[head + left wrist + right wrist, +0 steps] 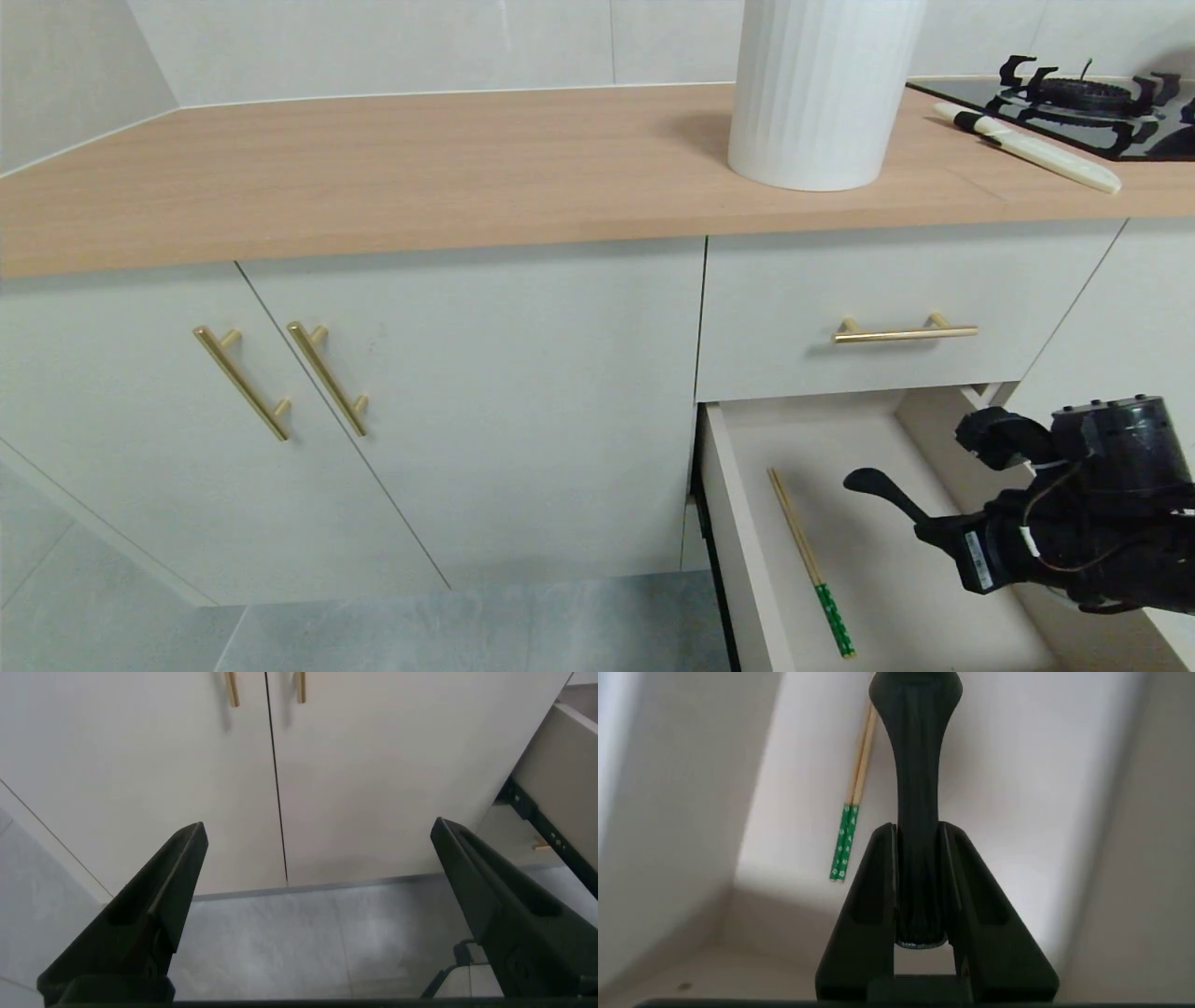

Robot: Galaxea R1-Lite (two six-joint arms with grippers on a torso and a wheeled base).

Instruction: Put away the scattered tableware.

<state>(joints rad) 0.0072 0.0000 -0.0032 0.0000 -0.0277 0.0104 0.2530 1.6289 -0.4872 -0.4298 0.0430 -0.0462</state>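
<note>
The right end effector [938,537] clamps a black utensil [876,485] above the open drawer [733,523] — chopsticks [808,563] lie inside; the left end effector [318,896] is spread apart.

On the worktop [373,177], a jar [812,93] was set toward the right, with a knife [1027,149] laid to its right and a hob [1083,103] fitted behind the knife. Below, two cupboard doors [467,411] were placed left of a shut drawer [887,280], and an open drawer [738,523] was seen beneath that. In the open drawer, chopsticks [808,560] were laid near the left wall. A spoon [873,485] was held over the drawer, right of the chopsticks, in the right jaws.
</note>
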